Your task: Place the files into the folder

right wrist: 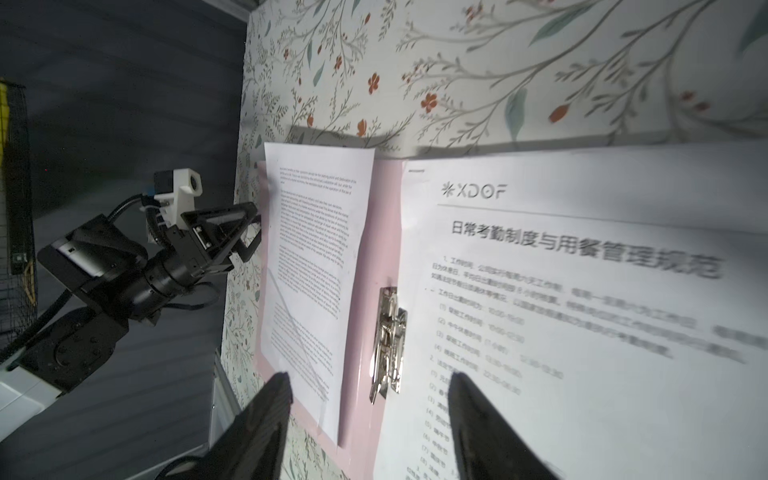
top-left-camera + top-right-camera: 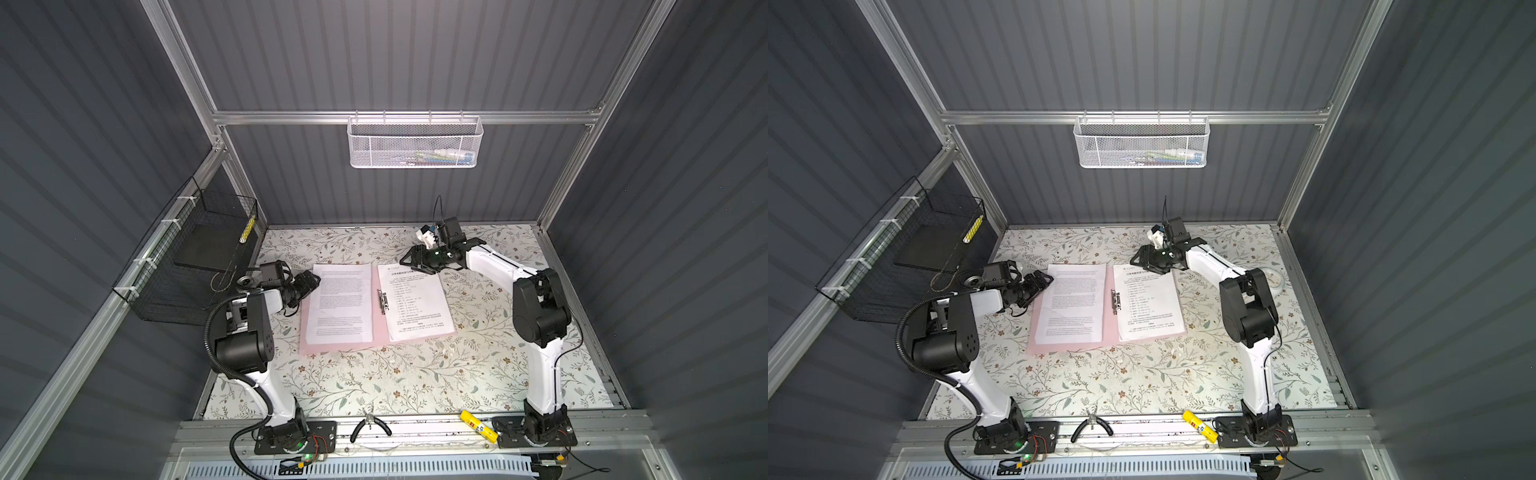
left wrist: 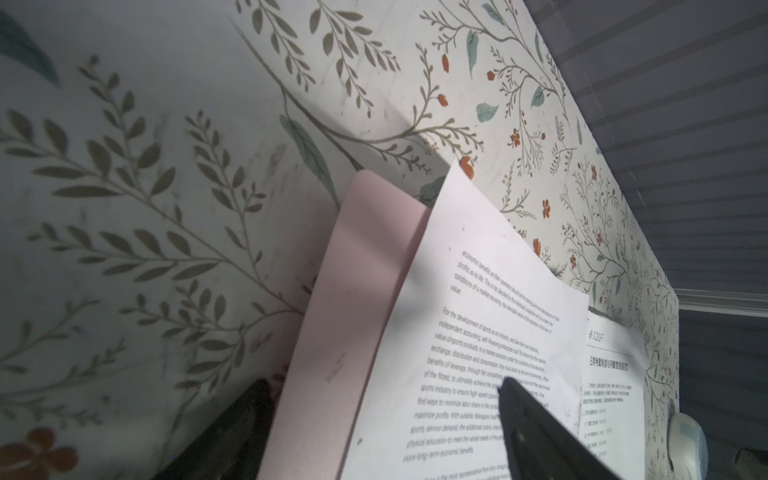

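pale-pink folder [image 2: 345,346] lies open w/ 2 printed white files [image 2: 343,307] on it; left fingers [image 3: 536,428] & right fingers [image 1: 486,424] spread, empty.

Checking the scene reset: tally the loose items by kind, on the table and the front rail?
Pink folder: 1, lying open
White printed sheets: 2 showing, one on each flap; whether more lie beneath cannot be told
Metal clip: 1
Pliers: 1
Yellow stick: 1
Total: 6
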{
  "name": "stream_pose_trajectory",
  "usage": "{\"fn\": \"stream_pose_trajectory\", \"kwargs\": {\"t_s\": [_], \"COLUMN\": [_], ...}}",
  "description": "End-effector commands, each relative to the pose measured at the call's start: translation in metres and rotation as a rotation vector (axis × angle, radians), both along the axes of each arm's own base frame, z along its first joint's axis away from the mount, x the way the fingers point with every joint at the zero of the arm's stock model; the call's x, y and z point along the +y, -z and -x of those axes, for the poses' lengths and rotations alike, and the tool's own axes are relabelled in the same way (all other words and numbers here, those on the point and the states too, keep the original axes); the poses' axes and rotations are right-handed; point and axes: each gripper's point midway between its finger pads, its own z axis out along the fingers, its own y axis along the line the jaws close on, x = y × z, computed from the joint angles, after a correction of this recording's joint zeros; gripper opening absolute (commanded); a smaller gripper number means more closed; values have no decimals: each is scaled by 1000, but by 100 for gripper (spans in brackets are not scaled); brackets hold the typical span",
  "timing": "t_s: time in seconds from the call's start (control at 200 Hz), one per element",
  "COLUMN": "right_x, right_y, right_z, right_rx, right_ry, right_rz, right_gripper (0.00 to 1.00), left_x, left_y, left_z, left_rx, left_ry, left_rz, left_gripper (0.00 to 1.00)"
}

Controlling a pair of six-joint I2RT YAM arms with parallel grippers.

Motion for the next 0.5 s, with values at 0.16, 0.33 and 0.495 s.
{"fn": "stream_pose_trajectory", "kwargs": {"t_s": [0.16, 0.33, 0.495], "right_x": [15, 18, 24], "right_y": [22, 30, 37], "right_z": [8, 7, 3], "right_rx": [66, 80, 79], "right_ry": [-11, -7, -24], "right_rz": [-44, -49, -34], "right_gripper": [62, 61, 60], "left_x": [-38, -55, -60], "left_y": [-24, -35, -38], "left_z": [6, 12, 18], "left_rx": [-49, -61, -77], "left_ry": [50, 26, 24], "left_rz": [-26, -66, -55], "left_gripper": [86, 85, 84]}}
